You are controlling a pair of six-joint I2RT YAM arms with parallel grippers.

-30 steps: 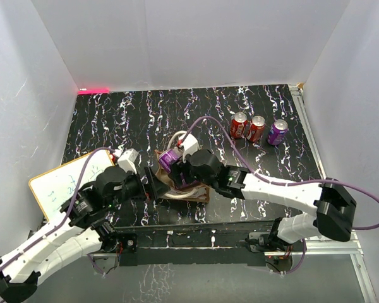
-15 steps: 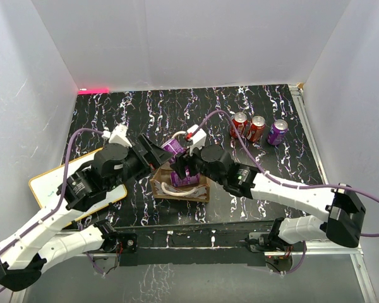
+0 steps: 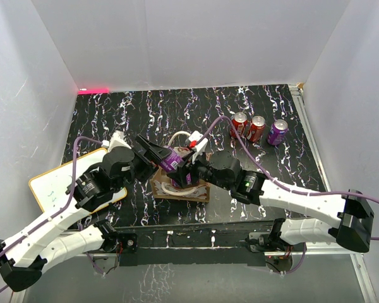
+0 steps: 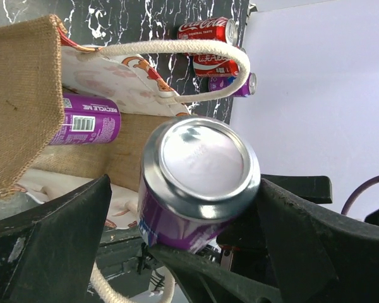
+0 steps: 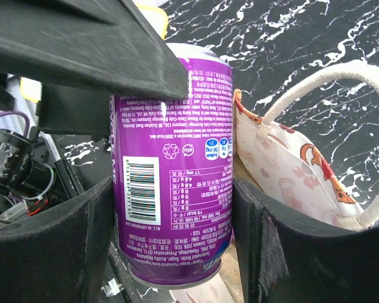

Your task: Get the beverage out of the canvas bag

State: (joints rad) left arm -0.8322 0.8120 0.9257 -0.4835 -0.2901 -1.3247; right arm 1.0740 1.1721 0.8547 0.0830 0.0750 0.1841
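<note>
Purple can (image 5: 174, 158) clamped in right gripper (image 5: 170, 246) over canvas bag (image 3: 180, 189); left gripper (image 4: 196, 214) spread wide, straddling it.

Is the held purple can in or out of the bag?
Out: the right pincer holds the purple can above the canvas bag.

- A board (image 3: 57, 183) lay left of the canvas bag (image 3: 180, 188).
- A beverage can (image 3: 172, 161) was above the bag, a second can (image 4: 88, 120) inside.
- Three cans (image 3: 257, 128) stood behind it, to the right.
</note>
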